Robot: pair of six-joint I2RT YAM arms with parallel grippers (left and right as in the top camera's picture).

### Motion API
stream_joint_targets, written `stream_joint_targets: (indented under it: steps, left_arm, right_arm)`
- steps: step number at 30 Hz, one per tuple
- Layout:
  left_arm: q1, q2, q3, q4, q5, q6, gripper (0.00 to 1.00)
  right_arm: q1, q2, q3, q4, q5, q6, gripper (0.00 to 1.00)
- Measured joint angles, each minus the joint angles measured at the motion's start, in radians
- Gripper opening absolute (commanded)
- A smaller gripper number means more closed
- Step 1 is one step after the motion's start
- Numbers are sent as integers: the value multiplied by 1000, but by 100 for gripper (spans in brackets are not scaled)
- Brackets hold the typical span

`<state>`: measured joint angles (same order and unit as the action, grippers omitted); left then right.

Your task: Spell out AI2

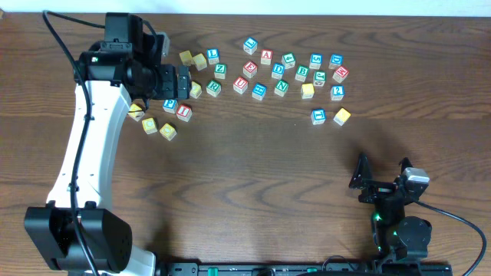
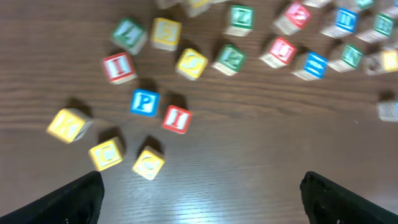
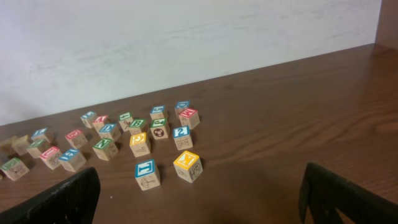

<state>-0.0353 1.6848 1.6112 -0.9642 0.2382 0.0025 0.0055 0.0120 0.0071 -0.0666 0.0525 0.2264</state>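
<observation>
The red "A" cube [image 1: 266, 56] sits in the back row of scattered cubes. A red "I" cube [image 1: 184, 111] lies beside a blue "P" cube, just below my left gripper [image 1: 186, 80]. It shows in the left wrist view [image 2: 177, 119], where a second red "I" cube [image 2: 118, 67] lies further left. The blue "2" cube [image 1: 337, 92] is at the right of the cluster and also shows in the right wrist view [image 3: 181, 132]. My left gripper [image 2: 199, 208] is open and empty. My right gripper [image 1: 382, 170] is open and empty, near the front right [image 3: 199, 202].
Many other letter cubes are scattered across the back of the table. Yellow cubes [image 1: 167, 131] lie at the left. A blue cube [image 1: 318, 116] and a yellow cube [image 1: 342, 116] lie closest to the right gripper. A white wall [image 3: 186, 37] stands behind the table.
</observation>
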Motion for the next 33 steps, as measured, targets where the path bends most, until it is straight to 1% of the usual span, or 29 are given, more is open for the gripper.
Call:
stream_joint_targets:
  steps: [7,14,23,29,33]
  left_arm:
    - [1,0,0,-10,-55,-60,100]
    - [8,0,0,-13,-73,-82,100]
    - [114,0,0,-16,-88,-119,100]
    - [148,0,0,-15,-88,-130,99]
    - [148,0,0,-1,-88,-129,99]
  right_arm:
    - [0,0,0,0,0,0,99]
    - [0,0,0,0,0,0,99]
    - [0,0,0,8,-1,4,99]
    - [0,3,1,48,-87,27,99]
    - [0,80,55,32,-127,43,99]
